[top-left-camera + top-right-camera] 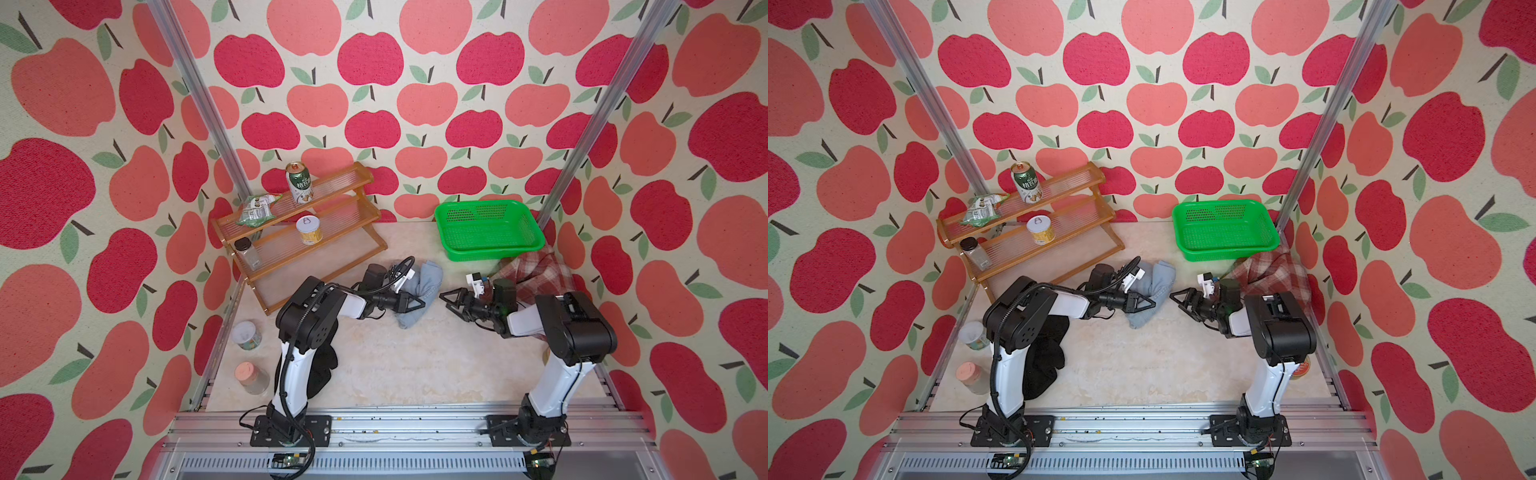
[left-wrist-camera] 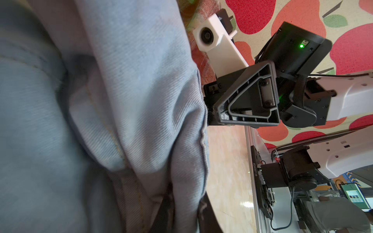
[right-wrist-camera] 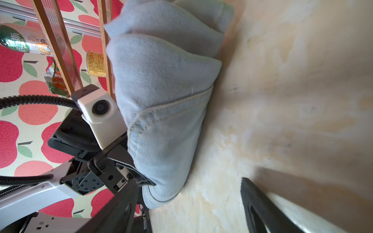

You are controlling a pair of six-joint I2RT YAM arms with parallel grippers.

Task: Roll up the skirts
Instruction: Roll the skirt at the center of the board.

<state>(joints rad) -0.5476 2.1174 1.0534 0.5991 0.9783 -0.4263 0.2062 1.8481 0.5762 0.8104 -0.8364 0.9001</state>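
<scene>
**A:** Quick look at where you are. The denim skirt (image 1: 419, 291) is bunched in a loose roll mid-desk (image 1: 415, 365), just in front of the wooden rack (image 1: 307, 232). Your left gripper (image 1: 417, 302) is pinched nearly shut on its near edge, and the right wrist view shows the tips buried in the hem. Your right gripper (image 1: 449, 300) sits just beside the roll with its jaws spread wide, holding nothing.

**B:** And the other two?

**A:** The plaid skirt (image 1: 536, 274) is heaped by the green basket (image 1: 490, 232), behind your right arm. The black skirt (image 1: 1044, 357) lies crumpled under your left arm.

**B:** How's the denim going to behave?

**A:** I'd guess thick and a bit stiff for cloth, so it holds a fold but wants to spring open. The seams and hem are the firmest spots, so grab there rather than the slack middle. The plaid looks thinner and floppier, so you'll probably need both ends pinned.
</scene>
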